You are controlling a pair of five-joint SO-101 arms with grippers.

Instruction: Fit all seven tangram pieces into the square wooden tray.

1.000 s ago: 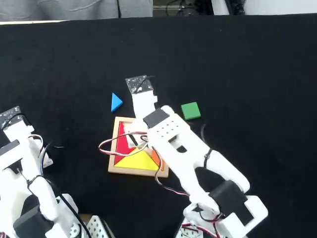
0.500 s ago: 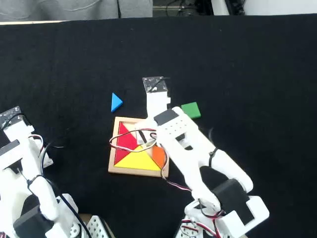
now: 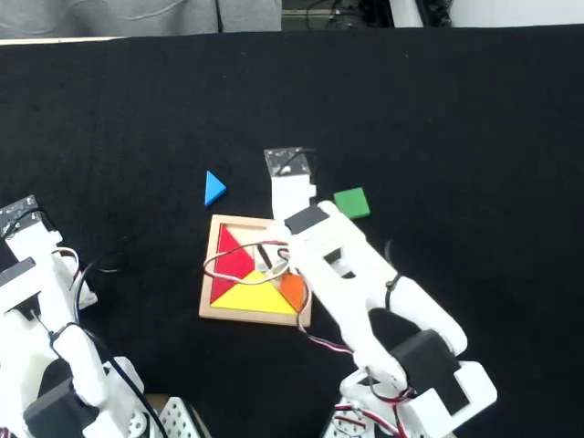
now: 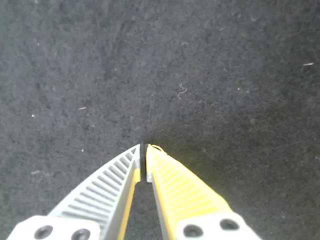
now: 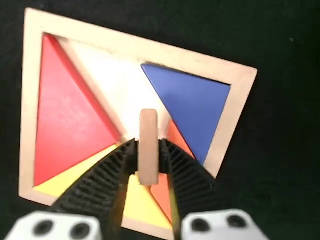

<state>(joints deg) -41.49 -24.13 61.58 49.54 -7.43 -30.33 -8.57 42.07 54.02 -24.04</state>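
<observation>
I see the square wooden tray [image 5: 150, 50] on the black worktop [image 3: 474, 128]. It holds a red triangle [image 5: 70, 120], a yellow triangle [image 3: 255, 297], an orange piece [image 3: 292, 290] and a large blue triangle [image 5: 192, 102]. My right claw [image 5: 148, 144] pinches a pale wooden piece [image 5: 148, 122] edge-on over the tray's middle. Near the tray's far side lie a small blue triangle [image 3: 214, 188] and a green square [image 3: 351, 203]. My left claw [image 4: 145, 148] is closed on nothing, well apart from the tray.

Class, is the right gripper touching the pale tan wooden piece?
Touching. Right wrist view: jaws of the right gripper press both faces of the pale tan wooden piece.
</observation>
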